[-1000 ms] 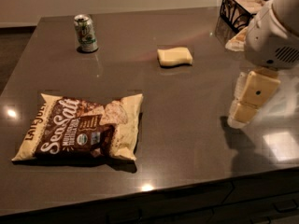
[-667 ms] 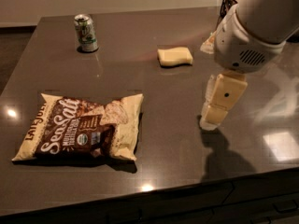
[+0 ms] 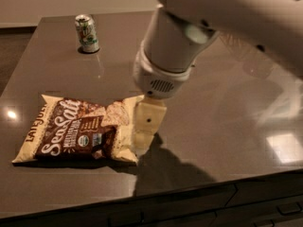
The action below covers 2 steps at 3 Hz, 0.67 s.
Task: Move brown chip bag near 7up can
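Crinkle and puff mark the large cream-yellow chip bag (image 3: 78,134) with a dark brown front panel and white "Sea Salt" script as a light, soft, air-filled thing. It should lift with little effort, but its glossy film looks slippery and its contents will crush under a hard squeeze. It lies flat at the lower left of the frame. The safest hold is likely a pinch on its right edge or a raised fold there, not across the belly. The cream-coloured end effector (image 3: 144,136) hangs at that right edge, overlapping it in view; its fingers are apart, but I cannot tell whether it touches. Above it bulks the white arm (image 3: 165,60). The small green-and-white drink can (image 3: 87,33) with a silver top stands upright at the upper left, well apart from the bag, on the dark glossy bench (image 3: 227,126).
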### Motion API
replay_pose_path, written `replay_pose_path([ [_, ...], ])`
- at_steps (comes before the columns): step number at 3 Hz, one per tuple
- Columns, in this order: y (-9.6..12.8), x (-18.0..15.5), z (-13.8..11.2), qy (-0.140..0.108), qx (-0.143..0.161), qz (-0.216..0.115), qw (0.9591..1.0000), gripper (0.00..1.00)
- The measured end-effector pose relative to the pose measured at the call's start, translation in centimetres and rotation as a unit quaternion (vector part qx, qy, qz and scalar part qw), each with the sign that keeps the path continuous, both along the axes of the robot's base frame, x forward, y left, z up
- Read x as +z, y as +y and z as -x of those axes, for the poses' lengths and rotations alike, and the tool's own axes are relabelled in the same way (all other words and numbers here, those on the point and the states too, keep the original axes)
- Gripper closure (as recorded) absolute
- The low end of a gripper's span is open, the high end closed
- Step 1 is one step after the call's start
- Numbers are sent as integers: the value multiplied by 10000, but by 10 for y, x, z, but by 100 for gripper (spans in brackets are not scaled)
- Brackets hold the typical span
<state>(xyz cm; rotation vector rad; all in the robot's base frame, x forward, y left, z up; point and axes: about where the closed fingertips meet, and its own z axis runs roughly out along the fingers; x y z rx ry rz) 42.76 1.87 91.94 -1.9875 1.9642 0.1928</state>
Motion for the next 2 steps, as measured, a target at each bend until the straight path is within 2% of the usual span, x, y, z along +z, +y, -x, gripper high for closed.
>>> replay_pose_path([
  [2, 58, -33, 18, 218, 392, 58, 9990, 0],
])
